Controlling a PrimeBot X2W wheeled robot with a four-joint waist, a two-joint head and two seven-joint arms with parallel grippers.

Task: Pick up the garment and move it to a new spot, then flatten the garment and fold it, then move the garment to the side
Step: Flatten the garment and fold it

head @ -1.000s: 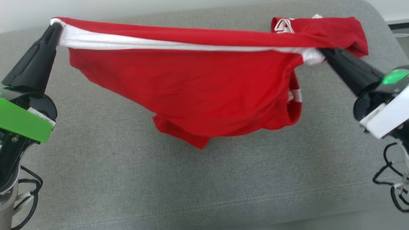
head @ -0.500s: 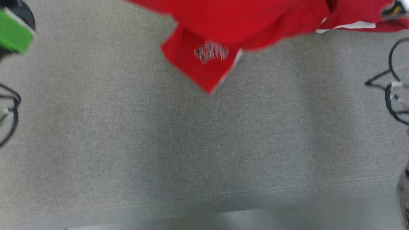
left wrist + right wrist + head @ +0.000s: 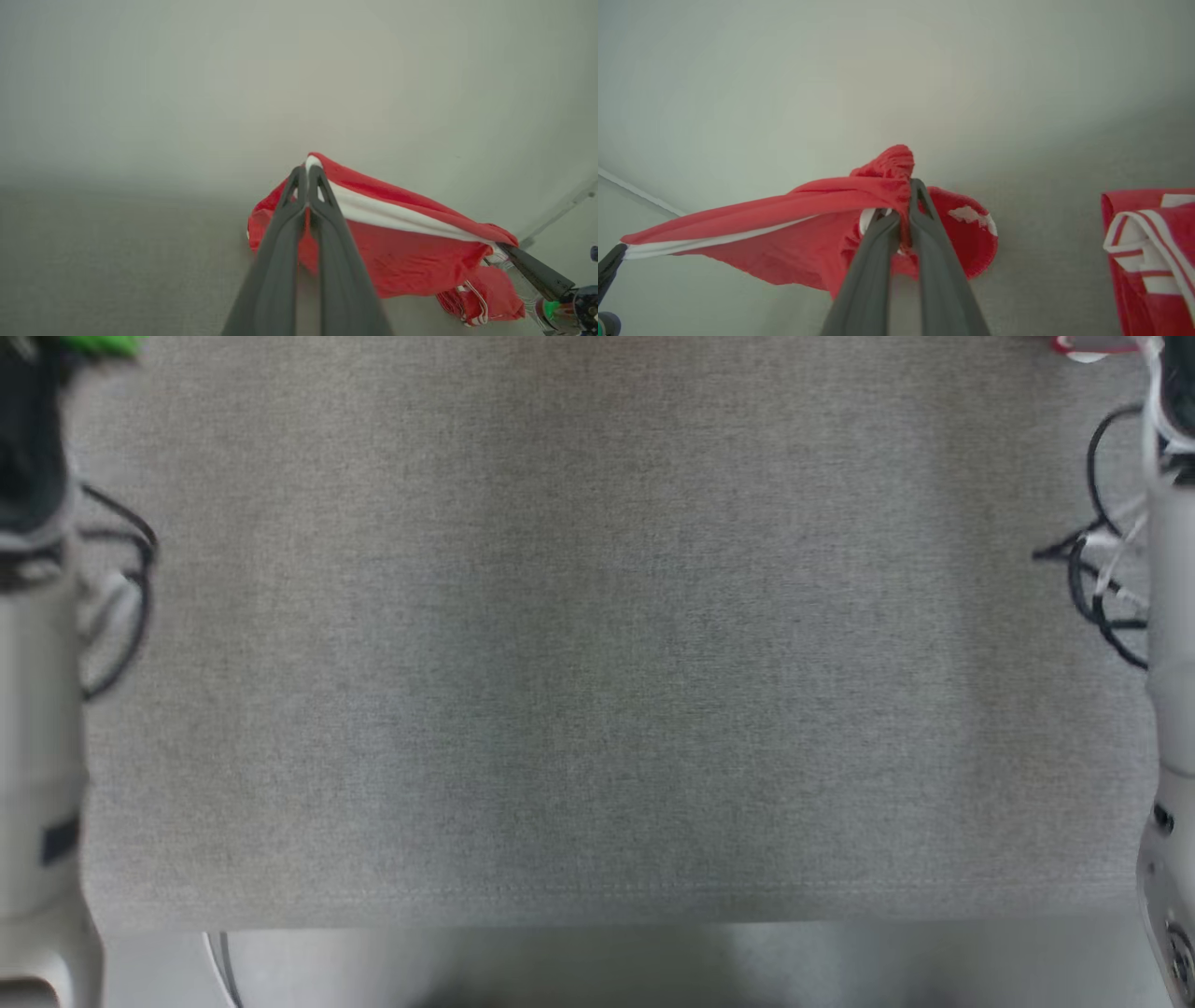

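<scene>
The garment (image 3: 402, 247) is red with a white band and hangs stretched in the air between my two grippers, above the grey padded surface (image 3: 597, 663). My left gripper (image 3: 303, 170) is shut on the white-banded edge at one end. My right gripper (image 3: 911, 184) is shut on a bunched red fold of the garment (image 3: 803, 242) at the other end. The left wrist view also shows the right gripper (image 3: 502, 249), and the right wrist view shows the left gripper (image 3: 619, 252) at its far left. The head view has my pale forearms at the left (image 3: 37, 756) and right (image 3: 1172, 709) edges.
A red cloth with white stripes (image 3: 1153, 242) lies on the grey surface at the right; I cannot tell whether it belongs to the held garment. A sliver of red (image 3: 1092, 345) shows at the head view's top right. The surface's front edge (image 3: 597, 919) is near.
The garment and both grippers have passed out of the top of the head view, which has itself shifted. The forearms now stand at its sides. Both grips have held.
</scene>
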